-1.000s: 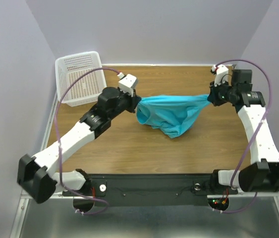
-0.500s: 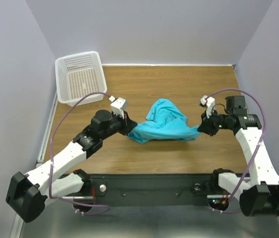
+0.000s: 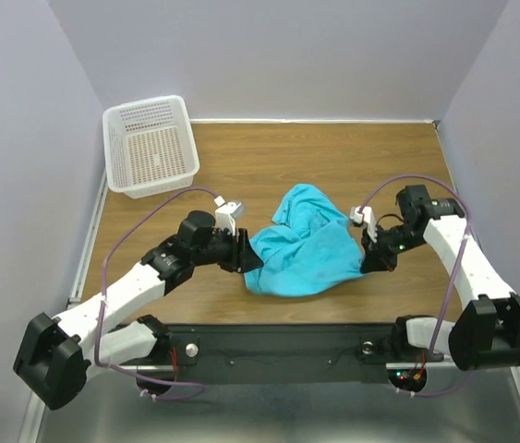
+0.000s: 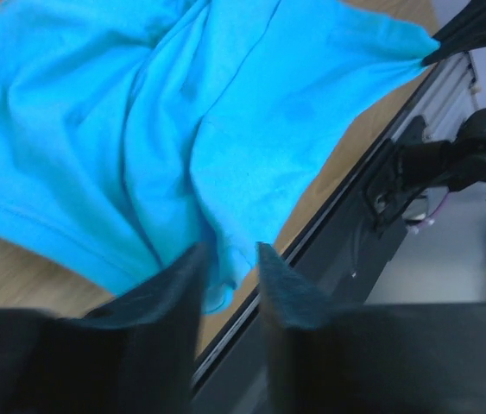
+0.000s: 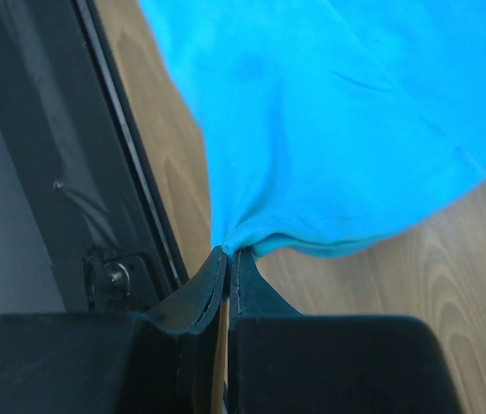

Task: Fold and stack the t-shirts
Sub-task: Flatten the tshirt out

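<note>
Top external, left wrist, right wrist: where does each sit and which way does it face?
Top external: above and behind the bases, looking down at the table; left arm and right arm show.
Left wrist: on the left arm, facing the t-shirt; left hand open in frame.
Right wrist: faces the t-shirt's corner, pinched in the right hand.
Shared: all three see the t-shirt.
</note>
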{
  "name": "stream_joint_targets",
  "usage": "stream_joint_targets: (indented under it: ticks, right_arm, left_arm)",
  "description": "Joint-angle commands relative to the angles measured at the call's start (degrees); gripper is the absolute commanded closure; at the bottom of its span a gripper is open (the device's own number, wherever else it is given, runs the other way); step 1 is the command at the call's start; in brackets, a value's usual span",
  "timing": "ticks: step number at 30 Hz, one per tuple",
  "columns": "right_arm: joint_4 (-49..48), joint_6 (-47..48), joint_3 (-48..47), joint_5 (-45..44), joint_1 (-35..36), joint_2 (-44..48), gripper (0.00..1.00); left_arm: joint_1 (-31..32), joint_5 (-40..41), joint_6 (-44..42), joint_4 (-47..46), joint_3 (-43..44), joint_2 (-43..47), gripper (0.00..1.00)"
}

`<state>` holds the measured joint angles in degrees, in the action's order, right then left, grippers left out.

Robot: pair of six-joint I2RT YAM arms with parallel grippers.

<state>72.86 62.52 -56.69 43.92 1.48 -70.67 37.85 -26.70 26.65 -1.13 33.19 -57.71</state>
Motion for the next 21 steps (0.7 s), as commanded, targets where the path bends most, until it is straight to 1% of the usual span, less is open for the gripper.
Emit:
stream_joint_targets:
  ticks: [1, 3, 4, 5, 6, 8, 9, 11, 12, 14, 17, 18, 21]
  right_arm:
    - [-0.2, 2.7, 3.0, -2.3, 2.7, 2.0, 0.97]
    - [-2.5, 1.6, 3.9, -3.2, 2.8, 1.7, 0.97]
    - [-3.0, 0.9, 4.5, -3.9, 3.1, 1.0, 0.96]
    - [-3.7, 0.8, 4.7, -4.2, 3.2, 0.5, 0.96]
    - [-4.4, -0.1, 4.9, -4.7, 3.1, 0.4, 0.96]
    - [-5.4, -1.0, 5.4, -5.0, 3.2, -0.1, 0.95]
    - [-6.8, -2.1, 5.4, -5.3, 3.2, -0.1, 0.94]
    - [-7.7, -3.0, 5.5, -5.3, 3.1, 0.1, 0.92]
    - [-8.6, -3.9, 5.7, -5.2, 3.1, 0.3, 0.90]
    - [-9.3, -4.4, 5.7, -4.9, 3.2, 0.1, 0.87]
    - [-9.6, -5.2, 6.0, -5.1, 3.2, -0.1, 0.80]
    - [-9.7, -5.5, 6.0, -5.1, 3.2, -0.1, 0.78]
    - [-10.1, -6.3, 6.2, -4.7, 3.2, 0.7, 0.72]
  left_arm:
    - [0.2, 2.7, -2.6, 6.9, 4.9, 5.0, 0.48]
    - [0.2, 5.9, -4.3, 8.7, 7.0, 6.7, 0.43]
    - [0.2, 6.9, -5.2, 8.9, 7.5, 7.0, 0.38]
    - [0.2, 8.2, -6.8, 8.6, 7.9, 7.0, 0.36]
    - [0.2, 7.9, -7.7, 8.0, 8.0, 6.2, 0.35]
    - [0.2, 6.2, -8.7, 6.4, 8.2, 4.0, 0.35]
    - [0.2, 2.9, -9.4, 4.5, 8.5, 1.0, 0.35]
    - [0.7, -0.2, -9.7, 2.0, 8.6, -2.2, 0.35]
    - [1.8, -1.8, -10.3, 0.1, 9.1, -5.4, 0.35]
    - [3.5, -2.0, -11.3, -1.5, 10.5, -9.9, 0.35]
    - [7.1, -1.7, -13.8, -1.3, 12.5, -14.7, 0.36]
    - [8.0, -0.6, -14.3, -1.1, 13.5, -17.4, 0.36]
    - [11.3, 2.2, -15.2, -1.0, 14.8, -21.7, 0.38]
